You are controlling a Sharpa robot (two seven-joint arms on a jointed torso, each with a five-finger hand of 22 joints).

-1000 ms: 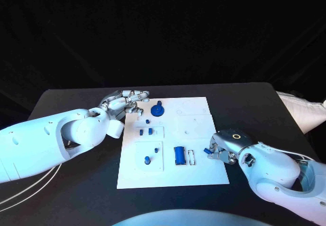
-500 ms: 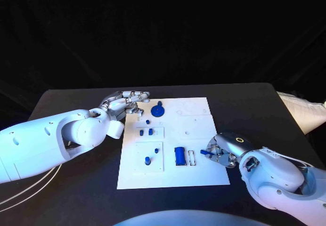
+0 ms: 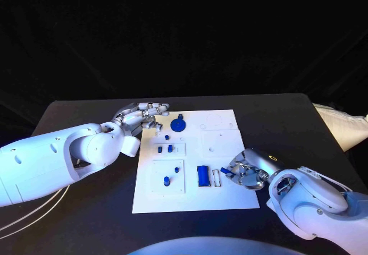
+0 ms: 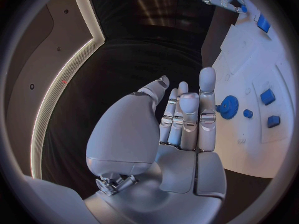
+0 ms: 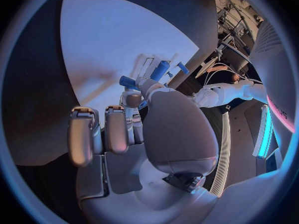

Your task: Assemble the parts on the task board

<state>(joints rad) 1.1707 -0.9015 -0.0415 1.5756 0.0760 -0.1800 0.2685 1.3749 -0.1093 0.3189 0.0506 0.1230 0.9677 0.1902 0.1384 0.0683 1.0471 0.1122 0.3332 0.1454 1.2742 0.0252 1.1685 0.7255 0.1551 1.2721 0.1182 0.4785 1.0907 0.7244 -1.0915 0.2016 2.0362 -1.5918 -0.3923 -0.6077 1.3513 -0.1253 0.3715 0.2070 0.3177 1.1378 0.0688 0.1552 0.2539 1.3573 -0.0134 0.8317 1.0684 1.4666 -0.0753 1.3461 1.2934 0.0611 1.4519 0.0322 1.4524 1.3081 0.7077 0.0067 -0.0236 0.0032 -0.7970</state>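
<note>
No readable text, labels, numbers or signs on anything in view, except part of some lettering on the robot's body.

The task board (image 3: 218,199) lies centred on the surface (image 3: 291,114); left hand (image 3: 142,116) at its far-left corner, right hand (image 3: 244,172) at its right edge.

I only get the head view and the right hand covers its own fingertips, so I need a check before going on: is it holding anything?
Observer: Yes. In the right wrist view the right hand pinches a small blue part at its fingertips, over the board.
Operator: And the left hand, has it got the gear?
Observer: No. The left wrist view shows the left hand with straight fingers and nothing in it; the gear lies on the board beside them.
</note>
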